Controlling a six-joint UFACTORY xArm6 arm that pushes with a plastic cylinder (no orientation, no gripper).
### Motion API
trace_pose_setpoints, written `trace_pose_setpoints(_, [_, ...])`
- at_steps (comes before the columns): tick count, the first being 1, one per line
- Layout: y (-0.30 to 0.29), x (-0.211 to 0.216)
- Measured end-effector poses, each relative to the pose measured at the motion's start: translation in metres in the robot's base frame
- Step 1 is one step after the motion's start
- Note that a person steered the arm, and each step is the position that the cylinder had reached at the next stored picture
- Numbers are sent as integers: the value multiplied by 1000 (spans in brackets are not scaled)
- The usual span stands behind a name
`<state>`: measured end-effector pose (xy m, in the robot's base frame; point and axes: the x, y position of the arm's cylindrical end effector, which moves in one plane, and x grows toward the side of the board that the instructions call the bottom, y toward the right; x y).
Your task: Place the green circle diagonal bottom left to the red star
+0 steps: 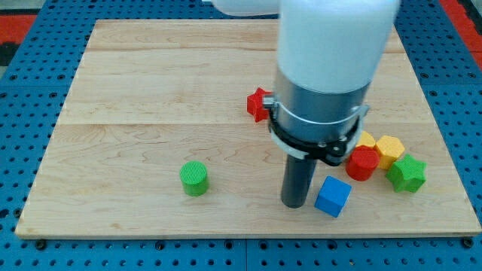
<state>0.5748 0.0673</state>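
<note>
One tip | beside blue cube | green circle well apart

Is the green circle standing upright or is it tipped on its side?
Upright. The green circle shows its round ridged top face upward and sits flat on the board, apart from my tip, toward the view's left.

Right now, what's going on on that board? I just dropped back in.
My tip rests near the board's bottom edge, just left of the blue cube and well to the right of the green circle, touching neither as far as I can tell. The red star sits up by the arm, partly hidden. The green circle lies down and left of it, some way off. A red block, yellow blocks and a green star cluster at the right.
</note>
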Motion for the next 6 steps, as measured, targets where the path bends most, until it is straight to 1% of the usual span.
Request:
trace_pose_setpoints(1, [-19,1])
trace_pose_setpoints(2, [-30,19])
trace_pose_setpoints(3, [1,33])
trace_pose_setpoints(4, [39,35])
trace_pose_setpoints(6, [53,35])
